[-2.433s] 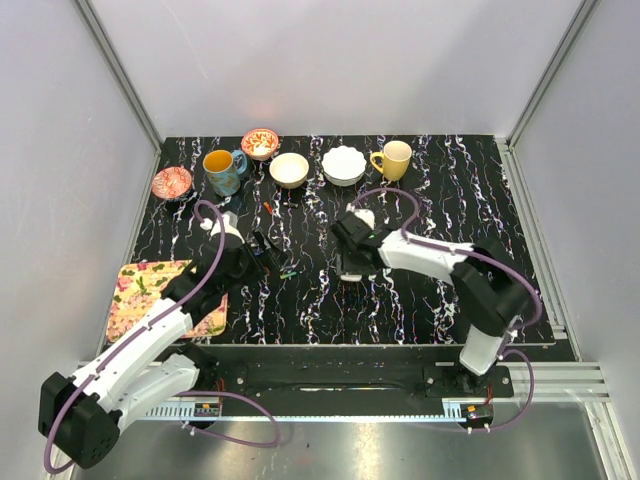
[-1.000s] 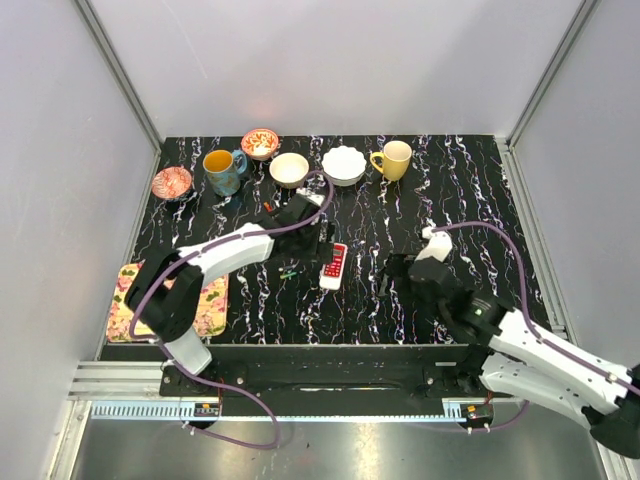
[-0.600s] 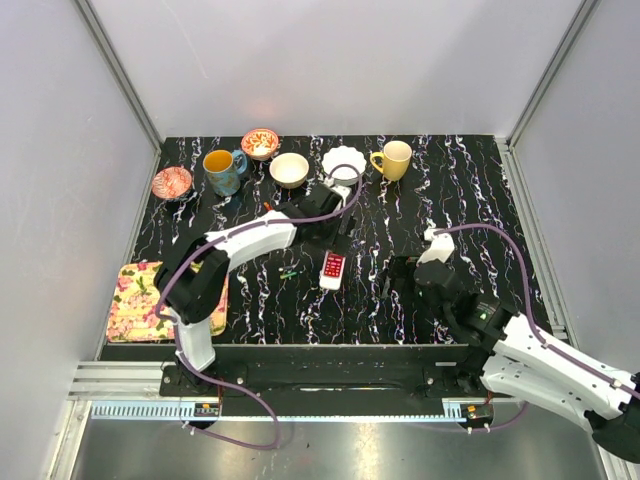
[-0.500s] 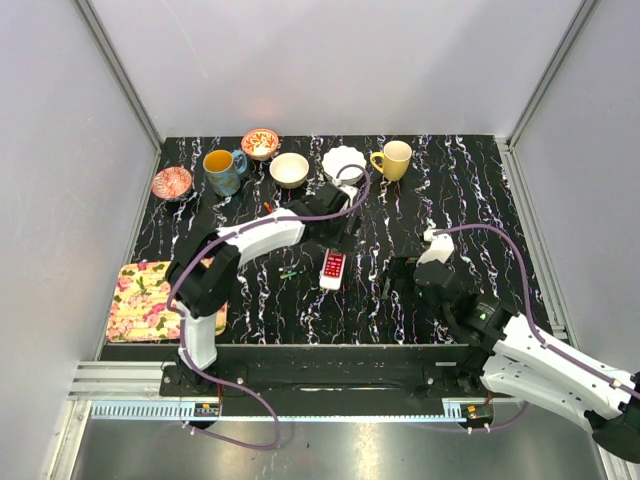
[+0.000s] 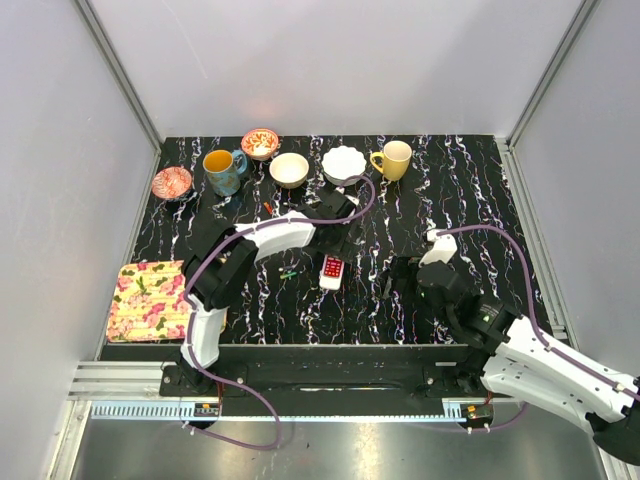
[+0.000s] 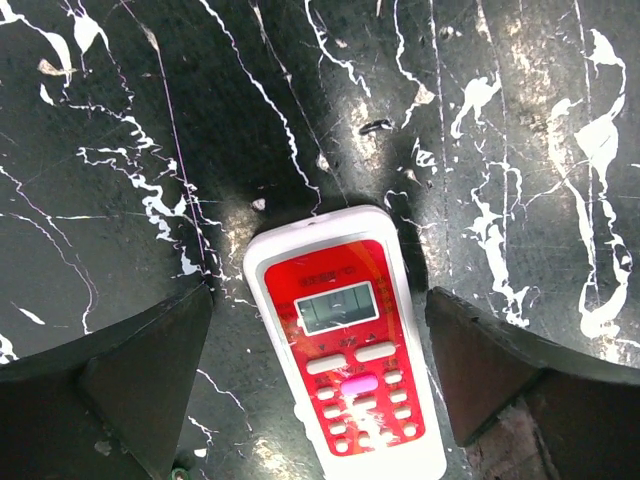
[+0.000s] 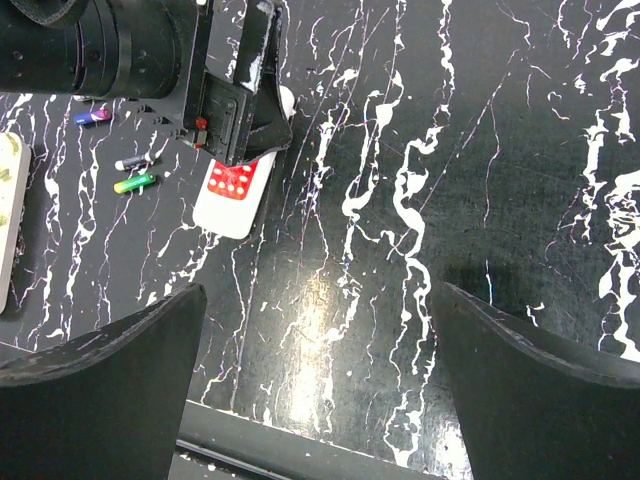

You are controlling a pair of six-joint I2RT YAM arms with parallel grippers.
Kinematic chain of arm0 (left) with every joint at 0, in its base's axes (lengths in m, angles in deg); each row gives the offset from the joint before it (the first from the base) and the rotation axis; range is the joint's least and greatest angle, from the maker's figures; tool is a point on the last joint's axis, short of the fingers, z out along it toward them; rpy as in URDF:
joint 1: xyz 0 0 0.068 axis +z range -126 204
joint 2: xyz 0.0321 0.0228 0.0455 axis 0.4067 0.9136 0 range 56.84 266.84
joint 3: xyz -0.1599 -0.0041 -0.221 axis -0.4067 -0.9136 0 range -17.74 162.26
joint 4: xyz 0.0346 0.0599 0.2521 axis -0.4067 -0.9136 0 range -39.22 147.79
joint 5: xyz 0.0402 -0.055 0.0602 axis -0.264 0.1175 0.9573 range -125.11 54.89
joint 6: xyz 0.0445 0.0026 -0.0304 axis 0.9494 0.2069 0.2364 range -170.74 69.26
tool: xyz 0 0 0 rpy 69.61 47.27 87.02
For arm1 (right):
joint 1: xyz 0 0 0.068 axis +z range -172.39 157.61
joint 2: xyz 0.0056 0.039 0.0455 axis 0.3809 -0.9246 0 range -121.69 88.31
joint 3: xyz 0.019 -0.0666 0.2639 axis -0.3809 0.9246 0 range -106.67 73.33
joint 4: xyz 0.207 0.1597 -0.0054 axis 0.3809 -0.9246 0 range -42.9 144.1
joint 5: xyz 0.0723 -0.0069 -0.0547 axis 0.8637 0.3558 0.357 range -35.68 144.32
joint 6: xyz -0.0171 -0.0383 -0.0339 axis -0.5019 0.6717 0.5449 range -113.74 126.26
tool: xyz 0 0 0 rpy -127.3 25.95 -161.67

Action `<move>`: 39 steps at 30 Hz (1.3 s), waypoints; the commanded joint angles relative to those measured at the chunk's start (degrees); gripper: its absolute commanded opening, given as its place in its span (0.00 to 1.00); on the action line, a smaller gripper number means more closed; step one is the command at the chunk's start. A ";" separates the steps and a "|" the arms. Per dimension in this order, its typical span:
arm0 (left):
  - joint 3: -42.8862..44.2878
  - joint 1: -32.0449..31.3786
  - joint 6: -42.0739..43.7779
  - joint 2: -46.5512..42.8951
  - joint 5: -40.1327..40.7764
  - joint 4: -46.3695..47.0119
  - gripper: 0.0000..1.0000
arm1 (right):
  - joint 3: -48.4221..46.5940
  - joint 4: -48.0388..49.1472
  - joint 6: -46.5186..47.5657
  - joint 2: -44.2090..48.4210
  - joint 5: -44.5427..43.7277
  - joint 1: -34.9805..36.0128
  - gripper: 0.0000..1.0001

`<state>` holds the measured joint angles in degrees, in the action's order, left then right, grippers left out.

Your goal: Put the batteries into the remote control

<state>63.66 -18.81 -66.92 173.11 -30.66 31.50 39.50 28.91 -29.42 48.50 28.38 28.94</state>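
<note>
The remote control (image 6: 345, 340) lies face up on the black marbled table, showing its red front, small screen and buttons. My left gripper (image 6: 318, 335) hangs open over it, one finger on each side, neither touching it. In the top view the left gripper (image 5: 336, 238) covers the far end of the remote control (image 5: 330, 272). The batteries (image 5: 288, 272) lie loose just left of it; in the right wrist view the batteries (image 7: 135, 183) show green, white and purple beside the remote control (image 7: 233, 195). My right gripper (image 5: 393, 277) stands open and empty to the right of the remote.
Along the back edge stand a blue cup (image 5: 222, 170), a cream bowl (image 5: 289, 169), a white scalloped bowl (image 5: 343, 163), a yellow mug (image 5: 393, 158) and two red patterned dishes (image 5: 260, 142). A floral mat (image 5: 150, 295) lies at the near left. A small red piece (image 5: 268, 207) lies behind the batteries.
My left arm has swung right and stretched out, bringing its open gripper down over the remote's far end. The remote has shifted a little left and the batteries have barely moved; the right arm has risen and moved right.
</note>
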 commanded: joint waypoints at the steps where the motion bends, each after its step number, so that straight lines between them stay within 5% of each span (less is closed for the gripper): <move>1: 2.79 -0.08 -2.35 1.94 2.14 -1.48 0.90 | -0.37 0.58 -0.35 -0.18 -1.31 0.00 1.00; 26: 3.41 -3.42 -19.50 2.65 12.07 -7.99 0.79 | 0.60 -0.03 -2.72 0.17 -1.31 0.00 1.00; 33: 3.85 -3.42 -18.27 4.49 12.34 -7.91 0.56 | 0.86 -1.35 -3.43 1.66 -1.40 0.08 1.00; 35: 4.11 -3.42 -17.30 4.67 12.08 -7.91 0.41 | 0.95 -1.88 -3.78 1.93 -1.31 0.08 1.00; 37: 3.59 -3.42 -16.60 3.71 11.99 -7.73 0.12 | 0.95 -2.49 -4.05 2.37 -1.40 0.08 1.00; 39: 2.10 -3.51 -16.16 0.73 12.25 -6.59 0.00 | 0.52 -2.15 -3.96 2.37 -1.23 0.00 1.00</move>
<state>66.98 -21.98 -84.80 175.16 -19.19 25.14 40.29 27.05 -32.44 50.10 28.30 28.94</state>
